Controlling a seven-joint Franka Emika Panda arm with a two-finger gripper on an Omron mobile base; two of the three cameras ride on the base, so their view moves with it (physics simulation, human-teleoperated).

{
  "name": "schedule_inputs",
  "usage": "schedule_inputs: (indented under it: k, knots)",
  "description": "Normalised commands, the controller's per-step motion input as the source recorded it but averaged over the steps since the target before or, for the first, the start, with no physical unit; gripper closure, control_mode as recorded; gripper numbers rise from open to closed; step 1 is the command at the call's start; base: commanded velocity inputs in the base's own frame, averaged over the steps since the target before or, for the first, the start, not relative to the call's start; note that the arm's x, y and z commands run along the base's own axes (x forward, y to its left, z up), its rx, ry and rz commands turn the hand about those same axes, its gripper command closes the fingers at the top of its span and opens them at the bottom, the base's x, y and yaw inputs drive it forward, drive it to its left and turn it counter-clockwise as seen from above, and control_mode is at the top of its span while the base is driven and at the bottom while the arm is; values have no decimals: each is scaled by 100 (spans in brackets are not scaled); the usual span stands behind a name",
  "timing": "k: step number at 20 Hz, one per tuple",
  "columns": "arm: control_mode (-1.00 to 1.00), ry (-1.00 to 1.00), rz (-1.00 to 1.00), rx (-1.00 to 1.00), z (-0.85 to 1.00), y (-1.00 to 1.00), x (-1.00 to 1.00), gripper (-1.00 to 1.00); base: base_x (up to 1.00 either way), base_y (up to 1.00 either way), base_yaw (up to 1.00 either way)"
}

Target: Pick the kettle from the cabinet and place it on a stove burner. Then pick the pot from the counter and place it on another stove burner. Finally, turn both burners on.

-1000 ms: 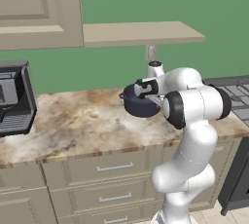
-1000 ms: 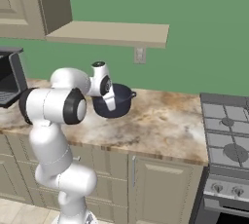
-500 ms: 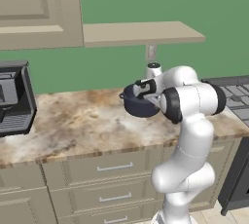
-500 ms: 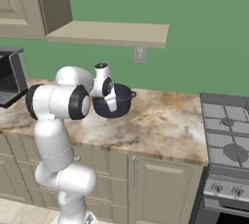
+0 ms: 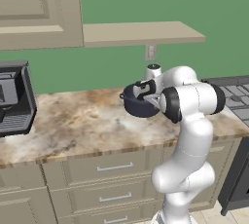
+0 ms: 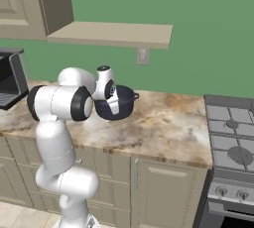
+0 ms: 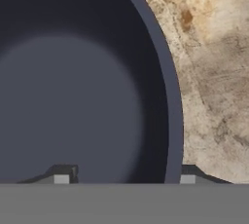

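The end effector (image 7: 120, 177) is down over the pot (image 5: 138, 102), which sits on the worktop (image 5: 78, 125) left of the range (image 6: 230, 142). One fingertip (image 7: 62, 175) is inside the bowl, the other outside, straddling the wall with a visible gap, so the jaws are parted and not yet clamped. The risk: a thin rim grip could let the pot tilt or slip on lifting, or drag across the stone.

Pot (image 5: 138, 105) on marbled counter (image 5: 82, 125)
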Motion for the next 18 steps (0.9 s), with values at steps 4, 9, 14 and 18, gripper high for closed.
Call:
schedule_inputs:
  k: [4, 9, 14, 18]
  knots:
    - [-100, 1, 0, 0, -4, 0, 0, 100, 0, 0, 0]
    - [-100, 0, 0, 0, -3, 0, 0, 100, 0, 0, 0]
    - [-100, 0, -3, 0, 14, -6, -22, 100, 0, 0, 0]
    - [-100, 0, -5, 0, 26, -11, -34, 100, 0, 0, 0]
